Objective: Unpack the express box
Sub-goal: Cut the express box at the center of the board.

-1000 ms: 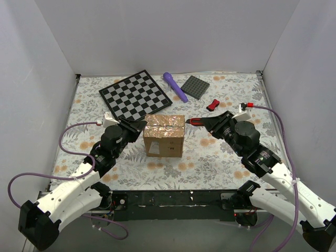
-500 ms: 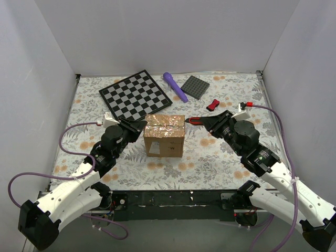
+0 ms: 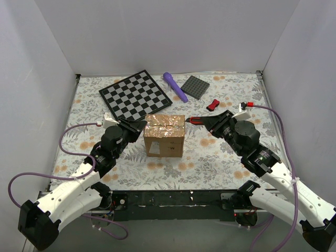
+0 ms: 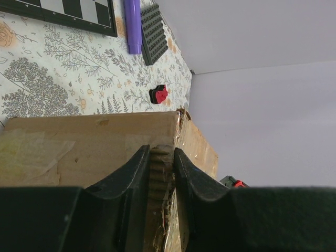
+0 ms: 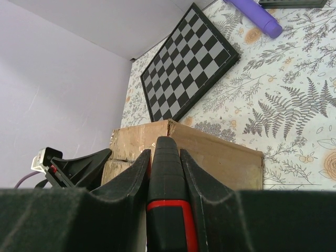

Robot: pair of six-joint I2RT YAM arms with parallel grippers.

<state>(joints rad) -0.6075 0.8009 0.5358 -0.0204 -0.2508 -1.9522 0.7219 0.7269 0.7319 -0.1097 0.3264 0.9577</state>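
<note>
The box (image 3: 164, 135) sits upright in the middle of the table (image 3: 210, 157), on the flowered cloth between the two arms. Its top flaps are down, with shiny tape across them. A pale label shows on the near side.

The left gripper (image 3: 139, 126) is at the box's upper left edge. In the left wrist view its fingers (image 4: 134, 168) are drawn in close on a corrugated cardboard edge of the box (image 4: 94, 142), one on either side and pinching it.

The right gripper (image 3: 207, 122) reaches in from the other side, clamped on a slim black tool (image 3: 195, 121) with red on it. In the right wrist view the tool (image 5: 167, 173) lies straight out between the fingers (image 5: 137, 173), which hug it on both sides. Its tip points at the upper right edge of the box (image 5: 210, 152). From here I can't tell whether the tip touches the cardboard or stops just beside it.

Behind the box, towards the back wall, a chessboard (image 3: 135, 94) lies flat on the left. To its right are a purple rod (image 3: 175, 86) and, just beside that, a grey plate (image 3: 196, 86). A small red piece (image 3: 212, 105) lies nearer, a little behind the right gripper and apart from the box.
</note>
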